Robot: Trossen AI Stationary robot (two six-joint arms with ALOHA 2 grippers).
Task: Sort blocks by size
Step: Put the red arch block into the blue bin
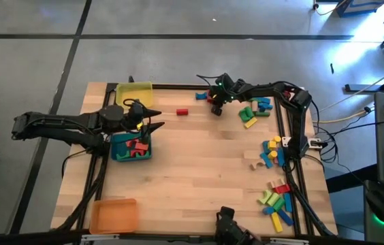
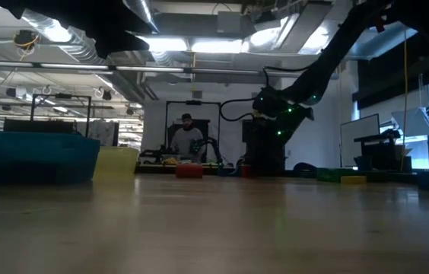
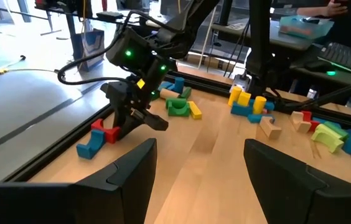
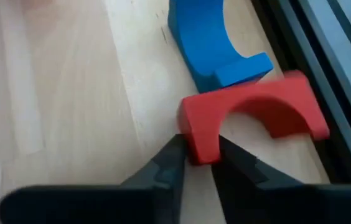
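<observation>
Right wrist view: right gripper (image 4: 198, 163) pinches red arch block (image 4: 250, 115).

No text, label, brand, number or sign can be read in any of the 4 views. The blocks, the trays, the table and the arms carry no readable marking, and the screens and boards in the room behind are too small to make out.

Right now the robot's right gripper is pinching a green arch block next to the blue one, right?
Not quite: the arch block in the right gripper is red, not green. The right wrist view shows it, pinched by one leg, beside the blue arch block.
</observation>
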